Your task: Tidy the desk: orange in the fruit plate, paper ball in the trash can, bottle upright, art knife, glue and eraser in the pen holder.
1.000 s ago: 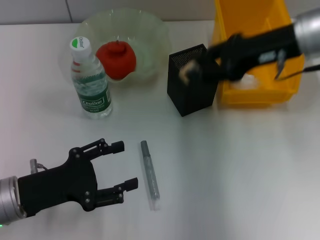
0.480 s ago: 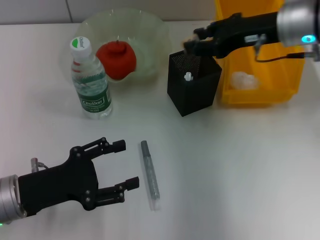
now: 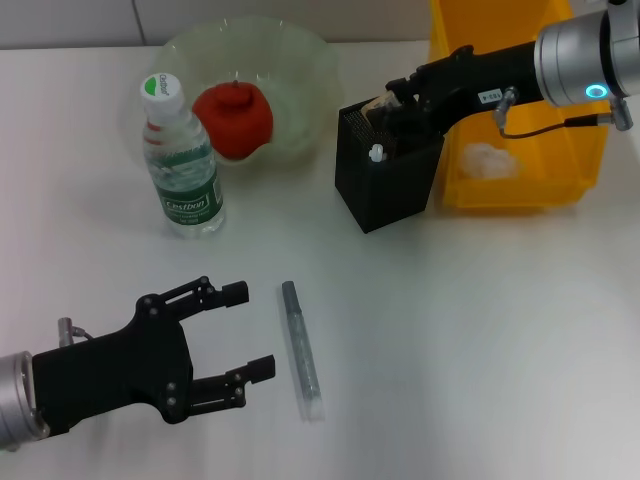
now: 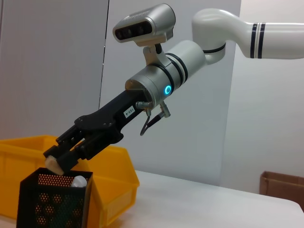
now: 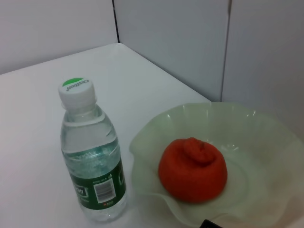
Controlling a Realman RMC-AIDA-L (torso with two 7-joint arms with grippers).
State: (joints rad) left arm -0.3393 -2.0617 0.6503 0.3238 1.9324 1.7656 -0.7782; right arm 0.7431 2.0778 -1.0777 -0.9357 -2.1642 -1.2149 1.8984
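The smooth white surface (image 3: pixel 480 330) carries a glossy yellow plastic trash can (image 3: pixel 520 40) holding the crumpled paper ball (image 3: pixel 487 160). Beside it, over the square black mesh pen holder (image 3: pixel 385 185), the right gripper (image 3: pixel 385 104) pinches the tan eraser (image 4: pixel 55 164). The left gripper (image 3: pixel 235 340) rests with its fingers apart near a slim grey art knife (image 3: pixel 300 350).

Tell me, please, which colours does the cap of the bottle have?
The bottle has a white cap with a green top; the right wrist view shows it best.
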